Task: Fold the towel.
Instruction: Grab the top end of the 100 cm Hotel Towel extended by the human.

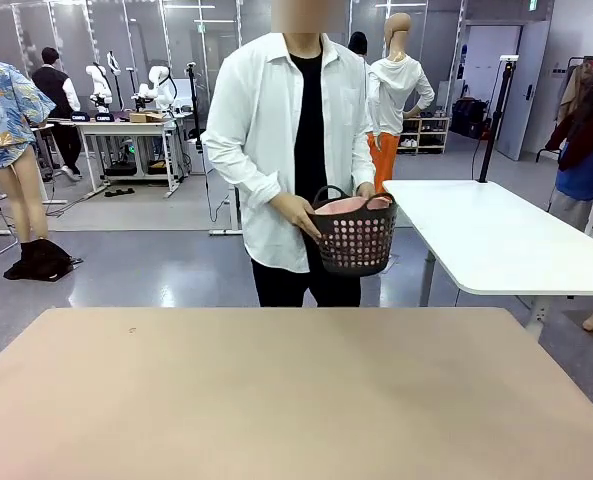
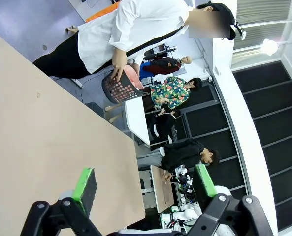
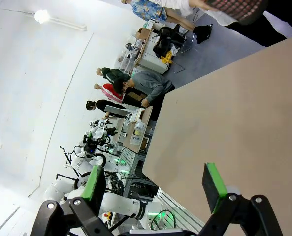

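A salmon-pink towel (image 1: 348, 205) lies bunched inside a dark perforated basket (image 1: 354, 240) that a person in a white shirt holds with both hands beyond the far edge of the table. In the left wrist view the towel (image 2: 131, 74) shows pink at the mouth of the basket (image 2: 120, 88). My left gripper (image 2: 145, 183) is open above the tan table (image 2: 42, 128), nothing between its green pads. Over the table (image 3: 244, 118), my right gripper (image 3: 153, 183) is open too and holds nothing.
The tan table (image 1: 276, 390) lies bare in front of the person. A white table (image 1: 496, 240) stands at the back right, with a black tripod pole (image 1: 494, 115) behind it. Other people and workbenches are farther off.
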You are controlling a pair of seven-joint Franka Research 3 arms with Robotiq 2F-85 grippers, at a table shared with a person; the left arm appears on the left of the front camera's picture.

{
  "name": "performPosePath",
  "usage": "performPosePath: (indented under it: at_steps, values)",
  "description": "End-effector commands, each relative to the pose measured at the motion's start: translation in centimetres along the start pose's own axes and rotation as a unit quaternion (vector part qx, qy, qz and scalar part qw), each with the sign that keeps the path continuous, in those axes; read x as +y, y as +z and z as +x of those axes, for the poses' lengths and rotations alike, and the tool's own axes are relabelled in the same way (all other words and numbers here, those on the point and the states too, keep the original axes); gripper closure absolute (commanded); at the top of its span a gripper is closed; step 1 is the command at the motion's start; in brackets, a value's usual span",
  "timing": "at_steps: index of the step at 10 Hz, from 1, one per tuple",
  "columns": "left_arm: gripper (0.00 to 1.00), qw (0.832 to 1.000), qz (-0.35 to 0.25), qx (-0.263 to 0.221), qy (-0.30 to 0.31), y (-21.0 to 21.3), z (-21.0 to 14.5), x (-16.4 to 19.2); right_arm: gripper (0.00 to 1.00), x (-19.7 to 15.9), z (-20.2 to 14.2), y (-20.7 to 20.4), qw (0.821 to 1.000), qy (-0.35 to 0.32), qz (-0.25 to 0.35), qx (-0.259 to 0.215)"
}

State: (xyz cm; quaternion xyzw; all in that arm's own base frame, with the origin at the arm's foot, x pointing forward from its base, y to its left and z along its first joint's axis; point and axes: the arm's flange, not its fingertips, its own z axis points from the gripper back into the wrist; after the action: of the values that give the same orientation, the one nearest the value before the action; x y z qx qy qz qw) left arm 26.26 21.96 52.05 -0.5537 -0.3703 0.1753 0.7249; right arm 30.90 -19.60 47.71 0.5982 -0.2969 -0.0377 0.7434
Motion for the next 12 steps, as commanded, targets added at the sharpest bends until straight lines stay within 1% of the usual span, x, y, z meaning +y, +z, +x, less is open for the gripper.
performPosePath:
  at_steps: [1, 12]
  values:
    - [0.0, 1.0, -0.01, -0.002, -0.003, -0.13, 0.19, -0.11, 0.0, 0.07, 0.1, 0.01, 1.0, 0.001, 0.006, -0.002]
    - [0.0, 1.0, -0.01, -0.002, -0.003, -0.13, 0.19, -0.11, 0.0, 0.07, 0.1, 0.01, 1.0, 0.001, 0.006, -0.002]
